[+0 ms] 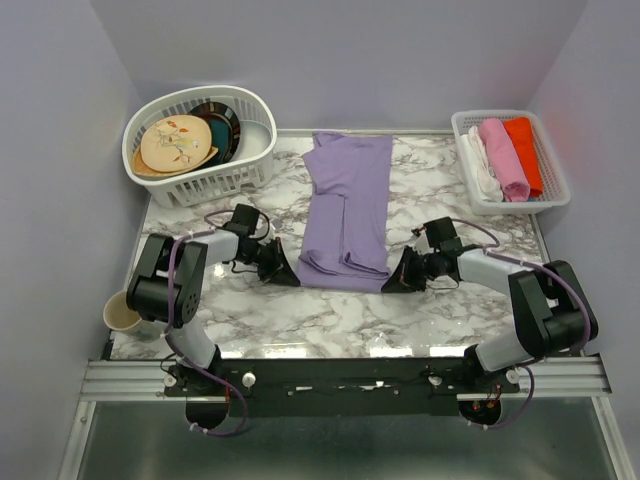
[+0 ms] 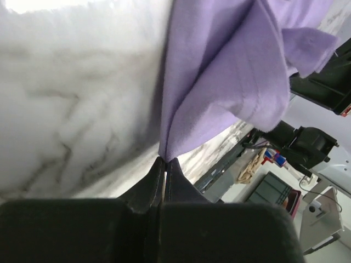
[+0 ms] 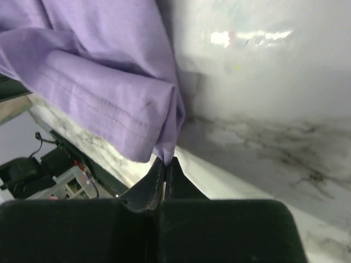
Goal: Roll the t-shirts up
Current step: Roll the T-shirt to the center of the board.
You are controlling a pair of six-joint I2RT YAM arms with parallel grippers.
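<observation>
A lavender t-shirt [image 1: 346,205] lies folded into a long strip down the middle of the marble table, its near hem between my two grippers. My left gripper [image 1: 290,273] is shut on the hem's left corner; in the left wrist view the fabric [image 2: 230,71] rises from the pinched tips of that gripper [image 2: 165,160]. At the right corner of the hem my right gripper [image 1: 392,283] is shut too. The right wrist view shows the cloth [image 3: 109,82] bunched and caught between this gripper's tips [image 3: 165,160].
A white laundry basket [image 1: 200,150] with plates stands at the back left. A white tray [image 1: 512,160] holds pink, orange-red and white cloth rolls at the back right. A paper cup [image 1: 122,312] sits off the table's left edge.
</observation>
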